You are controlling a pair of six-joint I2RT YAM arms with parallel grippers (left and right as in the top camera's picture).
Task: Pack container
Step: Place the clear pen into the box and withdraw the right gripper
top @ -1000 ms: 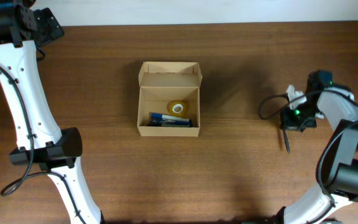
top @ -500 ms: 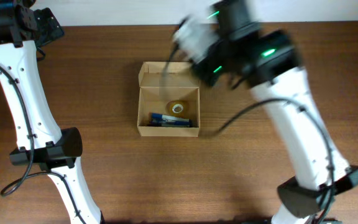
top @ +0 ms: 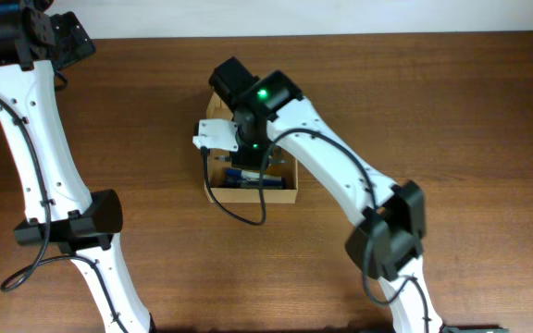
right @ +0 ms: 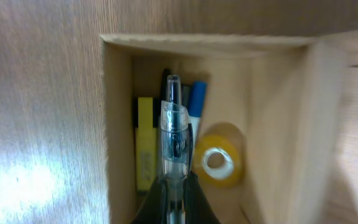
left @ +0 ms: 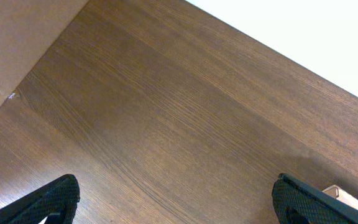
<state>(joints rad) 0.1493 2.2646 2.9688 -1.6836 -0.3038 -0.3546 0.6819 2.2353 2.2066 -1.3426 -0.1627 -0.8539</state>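
Container point(right: 118, 124) beneath right gripper point(right: 175, 188), clear pen point(right: 174, 134) between jaws.

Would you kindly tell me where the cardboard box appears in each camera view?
Overhead: cardboard box at centre, partly under the right arm.
Left wrist: a corner of it at the lower right edge.
Right wrist: fills the frame, open.
Shared landmark: blue pen inside it.
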